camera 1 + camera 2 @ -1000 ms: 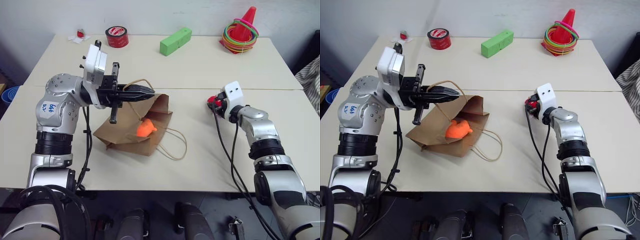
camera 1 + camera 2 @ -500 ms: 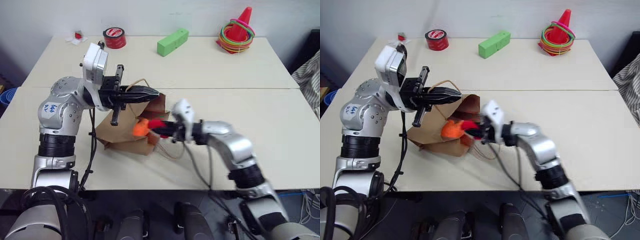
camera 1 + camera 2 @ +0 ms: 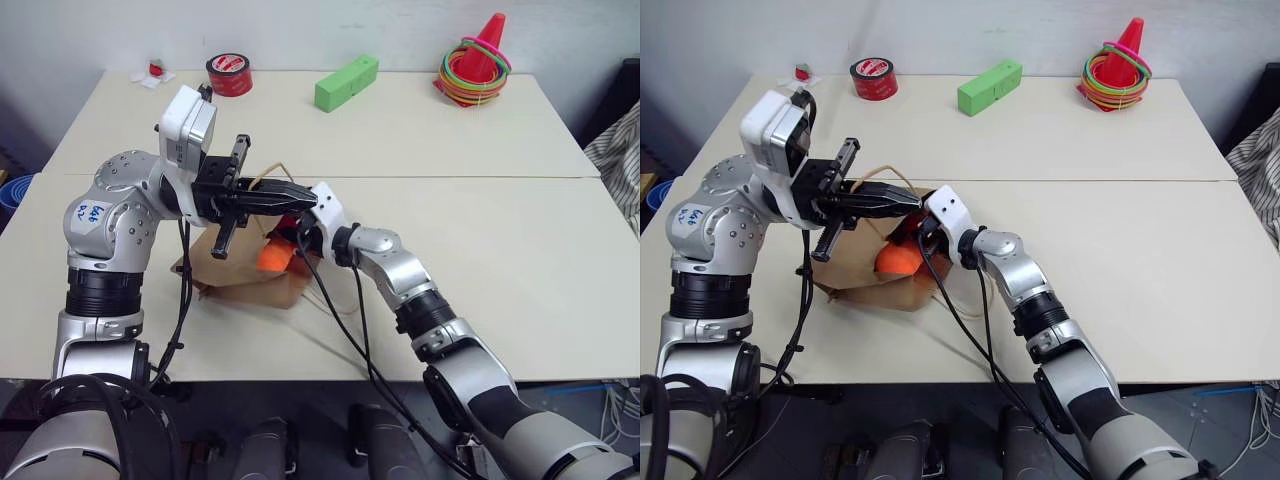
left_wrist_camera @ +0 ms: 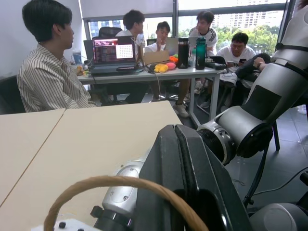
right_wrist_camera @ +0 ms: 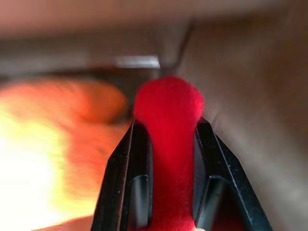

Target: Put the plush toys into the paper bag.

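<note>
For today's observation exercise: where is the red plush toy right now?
In the right wrist view the red plush toy is pinched in the right gripper, inside the mouth of the paper bag, beside the orange plush toy.

The right claw [image 5: 168,187] grips the red plush toy [image 5: 168,125] between its two black fingers [image 5: 126,183]; the toy's rounded top protrudes past the fingertips. The blurred orange plush toy [image 5: 53,144] lies just beside it. Brown walls of the paper bag [image 5: 250,96] surround both.
</note>
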